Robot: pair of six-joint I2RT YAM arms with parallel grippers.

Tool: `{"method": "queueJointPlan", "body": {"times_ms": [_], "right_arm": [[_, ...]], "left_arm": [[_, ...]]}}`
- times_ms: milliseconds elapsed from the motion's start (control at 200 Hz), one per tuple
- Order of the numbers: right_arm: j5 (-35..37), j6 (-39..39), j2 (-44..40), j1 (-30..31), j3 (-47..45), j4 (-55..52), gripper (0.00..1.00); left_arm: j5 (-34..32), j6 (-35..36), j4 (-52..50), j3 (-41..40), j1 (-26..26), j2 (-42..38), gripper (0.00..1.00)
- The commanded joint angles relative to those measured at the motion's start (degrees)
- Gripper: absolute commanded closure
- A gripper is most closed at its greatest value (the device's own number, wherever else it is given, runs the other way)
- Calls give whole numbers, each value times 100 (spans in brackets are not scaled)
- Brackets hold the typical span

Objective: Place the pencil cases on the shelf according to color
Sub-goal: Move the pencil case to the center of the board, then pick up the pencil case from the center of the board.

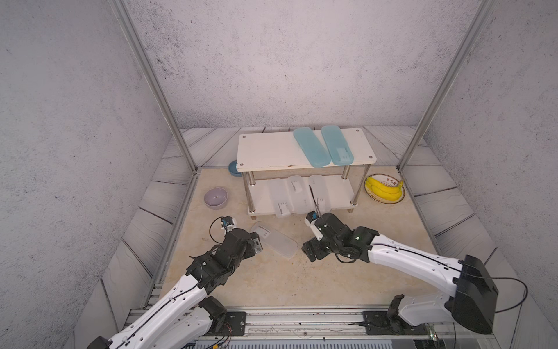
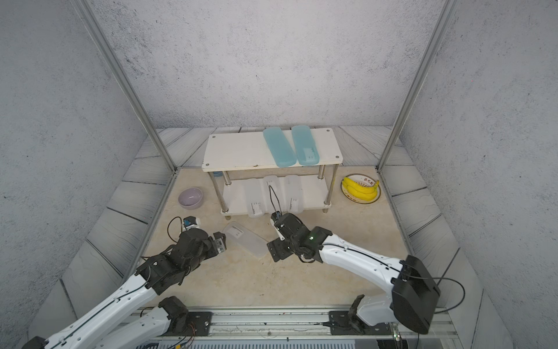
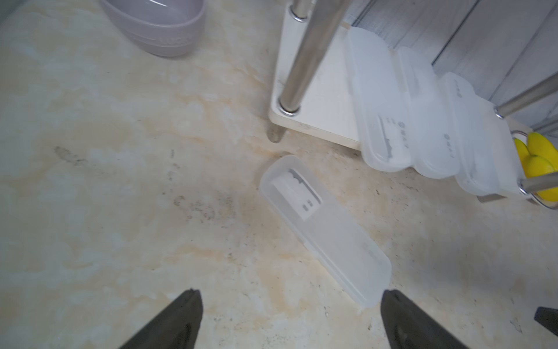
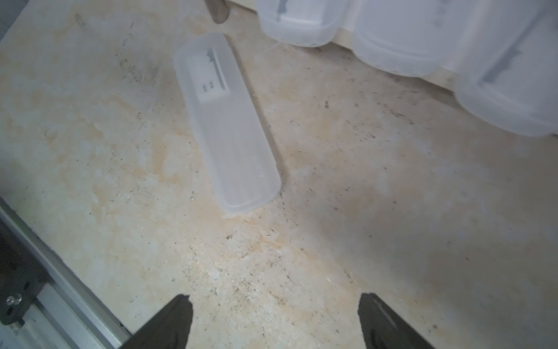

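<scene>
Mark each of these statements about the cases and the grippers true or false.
1. Two teal cases lie on the shelf's top board. True.
2. Four white cases sit on the lower board. False: three white cases sit on the lower board; a fourth white case lies on the table.
3. The right gripper holds a case. False: the right gripper is open and empty.
4. The left gripper is open. True.
5. The bananas sit in the purple bowl. False: the bananas lie on a plate.
</scene>
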Motion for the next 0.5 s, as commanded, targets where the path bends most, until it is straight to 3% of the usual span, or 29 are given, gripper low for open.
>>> {"method": "queueJointPlan", "body": {"times_ms": [0,315,495], "right_arm": [[666,212,-399,-11,-269,-326,36],[1091,258,-1239,-22,-656,-547,30],[886,-208,-1196,-47,-563,-465,19]], "left_arm": [[290,-341,168,137,-366,495,1],[82,-277,-71,1789,-1913,1771,0],[-453,-264,-465,1833,-2109,1268,0]]}}
